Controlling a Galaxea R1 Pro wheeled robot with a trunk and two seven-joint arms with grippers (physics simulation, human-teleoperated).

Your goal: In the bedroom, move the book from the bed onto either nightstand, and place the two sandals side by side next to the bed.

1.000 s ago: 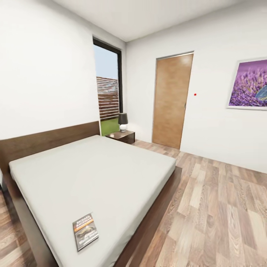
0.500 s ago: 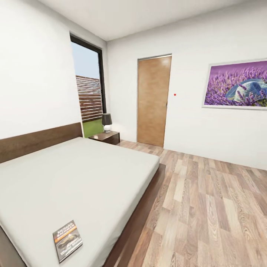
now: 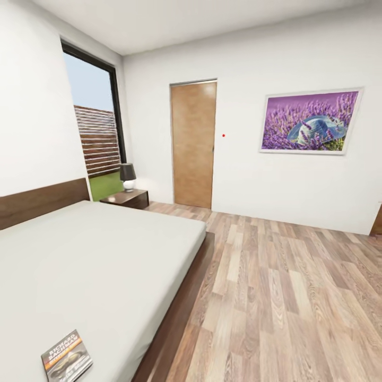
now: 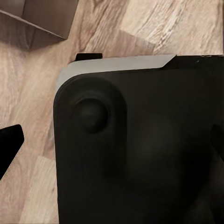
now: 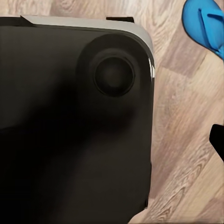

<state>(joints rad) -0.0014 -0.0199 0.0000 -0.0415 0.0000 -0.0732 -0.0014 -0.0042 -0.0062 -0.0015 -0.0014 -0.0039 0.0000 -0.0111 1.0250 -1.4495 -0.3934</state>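
The book [image 3: 66, 356], dark with an orange band, lies flat on the near corner of the bed [image 3: 106, 254], a grey mattress on a dark wooden frame. A nightstand [image 3: 127, 198] stands at the bed's far side below the window. One blue sandal [image 5: 207, 25] lies on the plank floor beside my black base in the right wrist view. My left gripper [image 4: 112, 144] and right gripper [image 5: 112, 140] hang over the base and the floor. Their fingertips sit at the pictures' edges, wide apart, with nothing between them.
A black lamp [image 3: 128, 176] stands on the nightstand. A wooden door [image 3: 193, 143] and a lavender painting [image 3: 309, 121] are on the far wall. Wood-plank floor [image 3: 286, 286] spreads right of the bed. A dark brown wooden corner [image 4: 39, 18] lies near my base.
The head camera has turned to the right, so the bed, book, window and door have slid left in the picture. Nothing in the room itself has moved.
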